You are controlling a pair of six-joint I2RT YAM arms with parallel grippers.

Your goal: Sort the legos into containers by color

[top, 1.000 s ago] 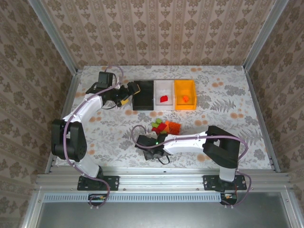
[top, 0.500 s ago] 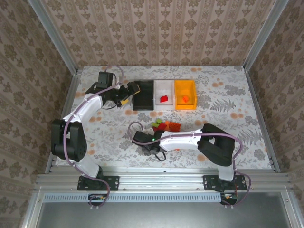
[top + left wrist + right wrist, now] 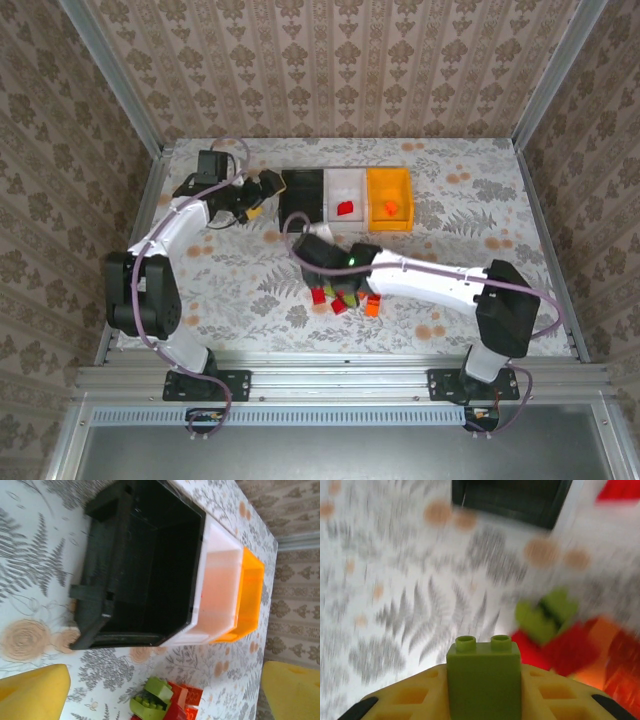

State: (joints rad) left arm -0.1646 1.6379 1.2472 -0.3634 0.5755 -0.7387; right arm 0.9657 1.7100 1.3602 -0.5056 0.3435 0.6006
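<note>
My right gripper (image 3: pixel 305 246) hangs just in front of the black bin (image 3: pixel 303 195), shut on a yellow-green lego (image 3: pixel 483 680) that stands upright between its yellow fingers (image 3: pixel 410 700). Loose legos lie on the table in front of it: red ones (image 3: pixel 320 295), an orange one (image 3: pixel 372 304) and a green one (image 3: pixel 350 297). The right wrist view shows that pile blurred (image 3: pixel 555 630). The white bin (image 3: pixel 345 190) holds a red lego (image 3: pixel 344 208); the orange-yellow bin (image 3: pixel 390 198) holds an orange lego (image 3: pixel 389 208). My left gripper (image 3: pixel 262 192) is open beside the black bin (image 3: pixel 145 565), which looks empty.
The three bins stand in a row at the back middle of the flower-patterned table (image 3: pixel 230 280). Metal frame rails (image 3: pixel 140 220) run along both sides and the front. The left wrist view shows green and red legos (image 3: pixel 160 702) in front of the bins.
My right arm has swung from the near-left side of the pile up toward the black bin, carrying a green lego. The pile now lies partly covered by my right arm and spread out. My left gripper shifted slightly left.
</note>
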